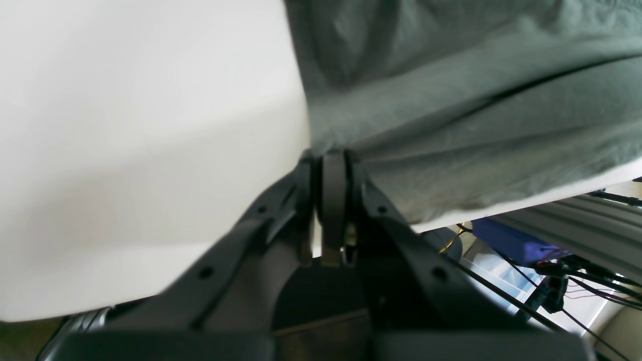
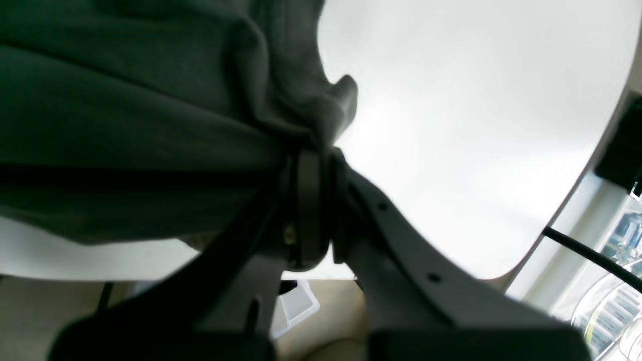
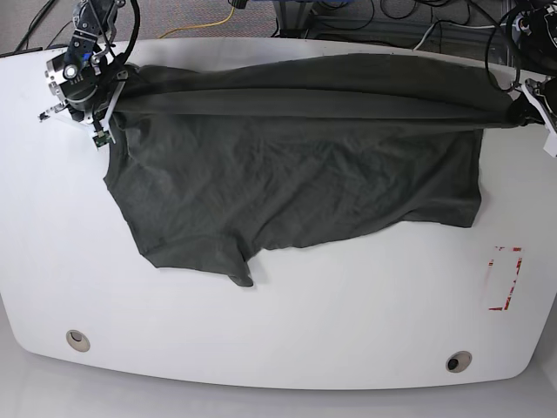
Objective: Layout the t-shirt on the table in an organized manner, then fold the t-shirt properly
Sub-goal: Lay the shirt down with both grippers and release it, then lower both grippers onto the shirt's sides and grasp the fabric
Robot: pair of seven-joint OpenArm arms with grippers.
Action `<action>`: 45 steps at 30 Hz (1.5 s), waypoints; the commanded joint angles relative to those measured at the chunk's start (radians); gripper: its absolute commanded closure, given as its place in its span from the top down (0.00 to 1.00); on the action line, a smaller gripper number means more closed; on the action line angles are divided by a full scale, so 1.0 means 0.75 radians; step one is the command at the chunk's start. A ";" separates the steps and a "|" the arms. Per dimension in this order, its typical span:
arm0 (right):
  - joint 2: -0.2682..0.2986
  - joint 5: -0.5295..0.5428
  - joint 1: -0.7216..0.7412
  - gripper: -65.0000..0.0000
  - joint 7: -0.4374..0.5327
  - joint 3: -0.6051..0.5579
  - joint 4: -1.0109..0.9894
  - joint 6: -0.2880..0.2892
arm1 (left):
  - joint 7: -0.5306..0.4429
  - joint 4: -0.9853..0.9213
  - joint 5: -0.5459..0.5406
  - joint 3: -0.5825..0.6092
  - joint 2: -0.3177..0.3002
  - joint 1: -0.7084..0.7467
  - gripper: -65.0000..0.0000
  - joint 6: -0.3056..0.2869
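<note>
Hands each pinch t-shirt corners, seemingly stretched across table.

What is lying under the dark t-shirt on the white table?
Only the white table shows around the t-shirt, which both hands hold partly raised over it. The cloth hides the surface beneath, so anything lying under it cannot be seen.

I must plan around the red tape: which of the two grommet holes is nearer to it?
The hole on the base view's right, just below the red tape. The other hole sits far across the table.
</note>
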 commanded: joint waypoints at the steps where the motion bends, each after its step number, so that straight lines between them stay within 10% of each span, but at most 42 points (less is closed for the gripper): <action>1: 0.017 -0.024 -0.001 0.04 0.000 0.011 0.020 -0.012 | -0.018 0.016 0.037 -0.016 -0.035 -0.005 0.01 -0.001; 10: 0.017 -0.030 -0.007 0.08 0.000 0.013 0.018 -0.012 | -0.018 0.016 0.068 -0.016 -0.035 -0.011 0.20 -0.001; 23: 0.017 -0.034 -0.113 1.00 0.006 0.025 0.022 -0.012 | -0.018 0.024 0.074 -0.022 -0.066 -0.040 0.49 -0.001; 45: -0.053 0.146 0.192 0.87 0.191 0.255 0.018 -0.012 | -0.018 0.026 0.076 -0.057 -0.099 -0.445 0.53 -0.001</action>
